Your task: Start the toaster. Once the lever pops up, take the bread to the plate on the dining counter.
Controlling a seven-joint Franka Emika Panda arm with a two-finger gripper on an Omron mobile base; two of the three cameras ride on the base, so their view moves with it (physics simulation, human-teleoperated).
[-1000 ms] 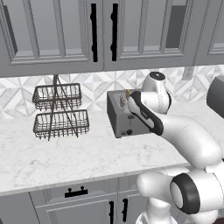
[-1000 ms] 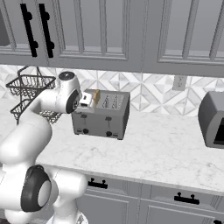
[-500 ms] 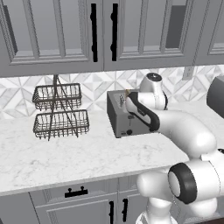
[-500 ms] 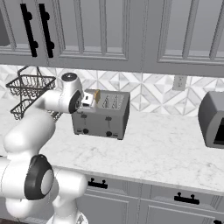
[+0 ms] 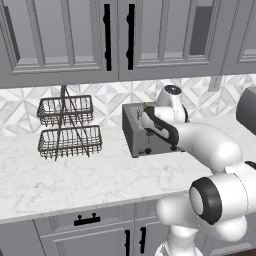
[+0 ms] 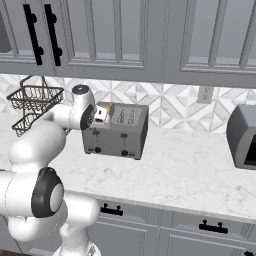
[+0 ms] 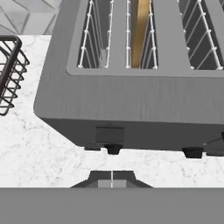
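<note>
One wire basket rack (image 7: 8, 74) sits at my far left; next comes the toaster (image 7: 131, 109), straight ahead and just below my claw (image 7: 112, 181), whose jaws are pressed together and hold nothing. Its long axis runs across my view. The bread (image 7: 141, 33) stands on edge in the second slot from the left. I judge the lever lies directly forward and down.
</note>
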